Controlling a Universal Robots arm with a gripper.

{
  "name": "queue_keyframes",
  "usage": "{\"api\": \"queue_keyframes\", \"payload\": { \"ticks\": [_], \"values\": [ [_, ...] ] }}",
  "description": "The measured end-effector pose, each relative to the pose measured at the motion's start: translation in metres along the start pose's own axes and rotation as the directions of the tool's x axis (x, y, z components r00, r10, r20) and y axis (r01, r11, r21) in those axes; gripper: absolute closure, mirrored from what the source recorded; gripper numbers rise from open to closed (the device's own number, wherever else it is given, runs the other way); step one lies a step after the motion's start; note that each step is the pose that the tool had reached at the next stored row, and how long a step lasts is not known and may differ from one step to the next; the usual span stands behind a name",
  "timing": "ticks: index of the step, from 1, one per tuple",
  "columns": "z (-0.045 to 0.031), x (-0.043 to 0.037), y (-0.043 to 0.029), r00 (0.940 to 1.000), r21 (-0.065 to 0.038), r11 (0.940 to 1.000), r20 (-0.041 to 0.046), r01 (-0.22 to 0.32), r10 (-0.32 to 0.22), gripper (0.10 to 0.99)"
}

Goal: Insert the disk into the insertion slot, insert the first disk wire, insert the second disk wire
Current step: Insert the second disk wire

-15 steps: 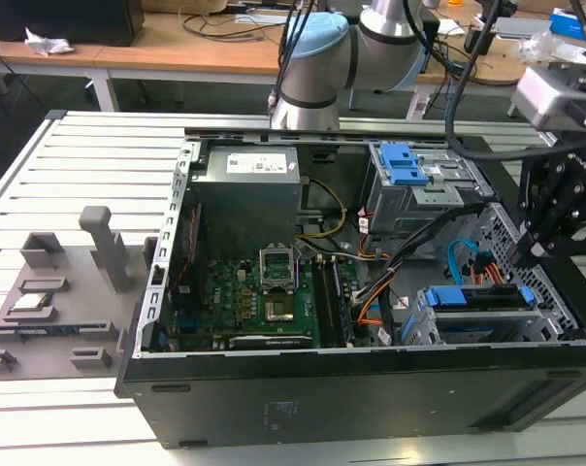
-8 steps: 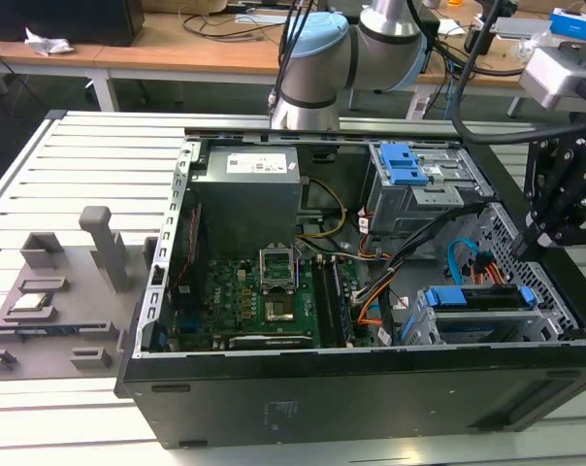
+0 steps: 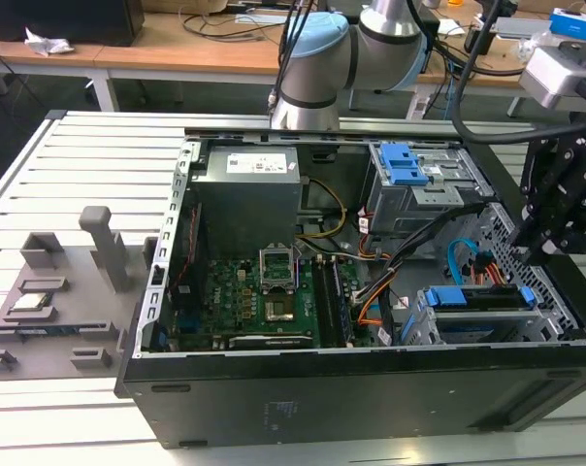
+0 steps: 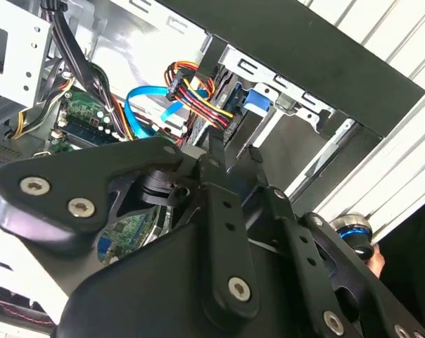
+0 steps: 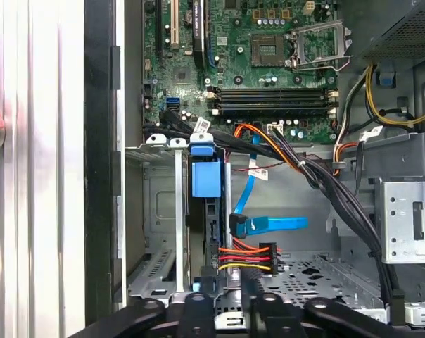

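Plainly, in the exterior view the gripper [image 3: 537, 254] hangs over the open computer case [image 3: 303, 398] at the exterior view's right. It is just above the one disk [image 3: 472, 299], which sits in its blue carrier inside the insertion slot [image 3: 421, 325]. That is the lower of two grey cages; the taller cage [image 3: 419, 194] with the blue latch stands behind it. Two wires reach the disk's far side: one blue data wire [image 3: 455, 260] and one power wire [image 3: 487, 264] of red, yellow and orange strands. In the second wrist view the gripper [image 4: 235, 149] shows a narrow gap between its tips with nothing in it. It points at the power wire [image 4: 198, 88], with the disk [image 4: 256, 100] just past the tips. In the first wrist view the disk [image 5: 204, 179] stands edge-on in the insertion slot [image 5: 160, 232], directly ahead of the gripper [image 5: 230, 304]. Its long axis runs from the tips toward the motherboard [image 5: 269, 42]. Here the blue data wire [image 5: 272, 225] and the power wire [image 5: 249, 256] both butt against the disk's edge, so I judge all three parts seated.
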State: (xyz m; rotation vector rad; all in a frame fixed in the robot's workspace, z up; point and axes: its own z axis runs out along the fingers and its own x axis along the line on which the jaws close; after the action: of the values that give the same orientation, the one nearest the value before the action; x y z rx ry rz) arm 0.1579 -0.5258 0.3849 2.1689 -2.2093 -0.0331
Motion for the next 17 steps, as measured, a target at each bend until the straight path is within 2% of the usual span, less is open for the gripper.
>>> {"api": "queue_keyframes", "payload": {
  "ticks": [1,2,4,9,10,15,17],
  "values": [
    [0.0001,0.0,0.0005,1.0,0.0,1.0,-0.0002,0.0,0.0,0.784],
    [0.0026,-0.0014,0.0035,1.0,0.0,1.0,-0.0001,0.0,0.0,0.784],
    [0.0091,-0.006,0.0195,1.0,0.0,1.0,0.0001,0.0,0.0,0.784],
    [0.0153,-0.0067,0.0338,1.0,0.0,1.0,-0.0004,0.0,0.0,0.784],
    [0.0183,-0.0068,0.0349,1.0,0.0,1.0,-0.001,0.0,0.0,0.784],
    [0.0187,-0.0068,0.0349,1.0,0.0,1.0,-0.0039,0.0,0.0,0.796],
    [0.0187,-0.0068,0.0349,1.0,0.0,1.0,-0.0046,0.0,0.0,0.922]
  ]
}}
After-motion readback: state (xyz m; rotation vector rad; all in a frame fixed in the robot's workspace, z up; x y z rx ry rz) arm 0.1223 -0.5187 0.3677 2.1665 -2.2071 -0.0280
